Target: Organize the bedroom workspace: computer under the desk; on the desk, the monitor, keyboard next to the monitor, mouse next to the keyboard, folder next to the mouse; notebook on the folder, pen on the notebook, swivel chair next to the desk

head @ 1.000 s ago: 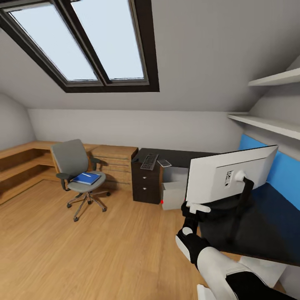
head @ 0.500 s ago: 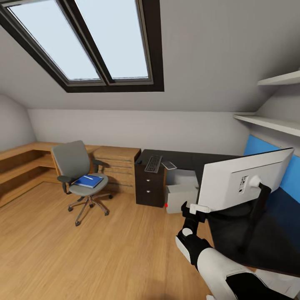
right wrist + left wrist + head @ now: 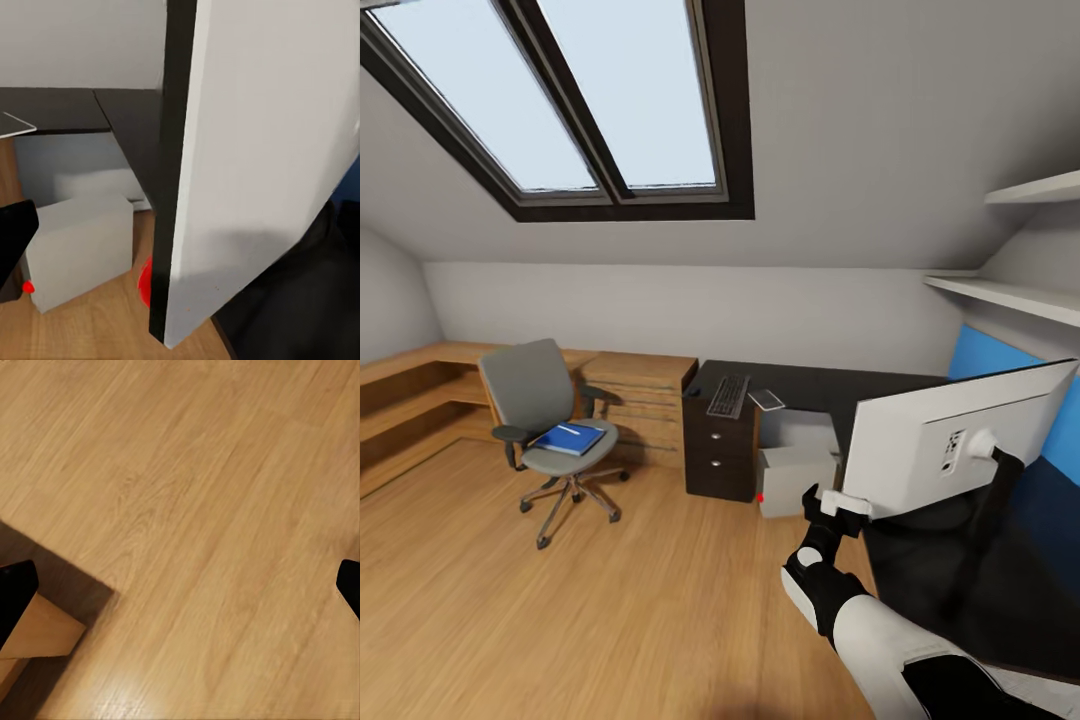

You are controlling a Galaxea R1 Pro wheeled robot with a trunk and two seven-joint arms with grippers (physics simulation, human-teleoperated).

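right arm (image 3: pixel 880 640) raised, jaws wide open by monitor (image 3: pixel 950 440) corner over black worktop (image 3: pixel 810 385); left jaws apart above wood floor (image 3: pixel 195 510); chair (image 3: pixel 545 400) far left.

The right arm rises from about five o'clock in the head view, a white forearm leading into a black wrist that reaches forward and up toward twelve o'clock. The right gripper (image 3: pixel 844 503) sits at its end, its dark fingers wide open near the lower corner of the monitor (image 3: pixel 950 440), gripping nothing. In the right wrist view a dark fingertip (image 3: pixel 13 240) shows at nine o'clock. In the left wrist view the left gripper's dark fingertips (image 3: pixel 15 600) sit wide apart, at opposite edges, holding nothing.
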